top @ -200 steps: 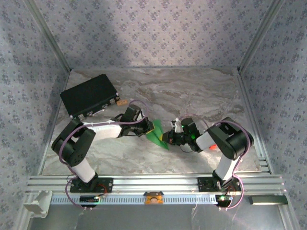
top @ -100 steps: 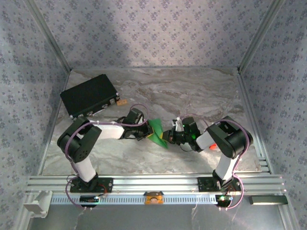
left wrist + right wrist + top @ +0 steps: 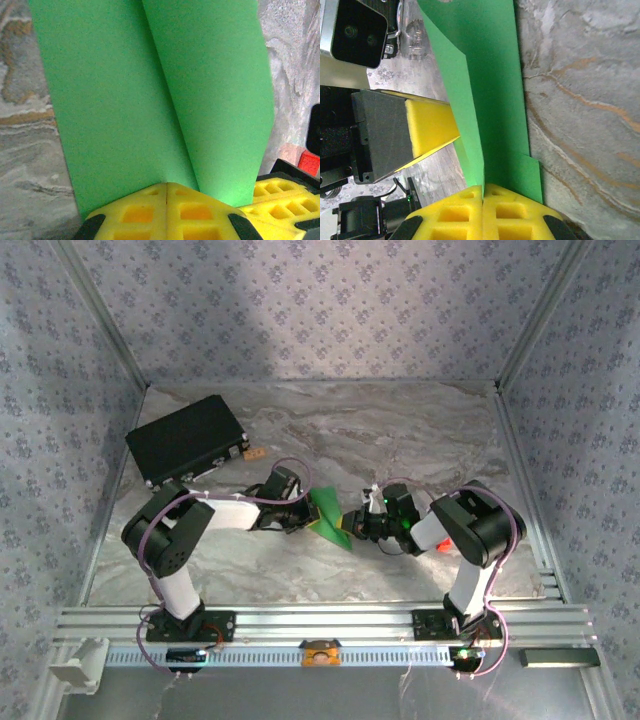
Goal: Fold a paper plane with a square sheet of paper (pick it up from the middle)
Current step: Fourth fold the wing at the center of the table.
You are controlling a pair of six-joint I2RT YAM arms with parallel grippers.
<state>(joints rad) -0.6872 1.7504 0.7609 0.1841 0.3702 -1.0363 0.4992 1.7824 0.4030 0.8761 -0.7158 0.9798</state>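
Top external view: the green paper (image 3: 328, 517) hangs between the two grippers, near the middle of the table (image 3: 400, 430), with its narrow end pointing toward the near rail (image 3: 320, 620).
Paper edges: in the left wrist view the green paper (image 3: 150, 100) has straight long sides that run off the top of the frame. In the right wrist view the green paper (image 3: 485, 75) has a straight right edge, ending in a small stepped tab beside the pads.
Contact with the table: cannot tell whether the sheet touches the marble or hangs just above it.
Open room: bare marble lies behind the paper and out to the far right. The black case (image 3: 187, 440) sits well apart at the far left, with a small tan thing (image 3: 253, 453) just beside its corner. Patterned walls (image 3: 320, 310) close off three sides.
Paper's look: bright, plain and unmarked. It is folded into two flat panels that meet at one sharp crease, and it narrows toward the near side.
Left gripper (image 3: 166, 186): its yellow pads are pressed together, over the paper just beside the crease. From above, the left gripper (image 3: 312, 517) is on the paper's left side.
Right gripper (image 3: 483, 187): its pads are closed tight on the paper's lower edge. From above, the right gripper (image 3: 352, 525) is on the paper's right side.
Beside the grip: a small red block (image 3: 309, 162) shows at the right edge of the left wrist view.
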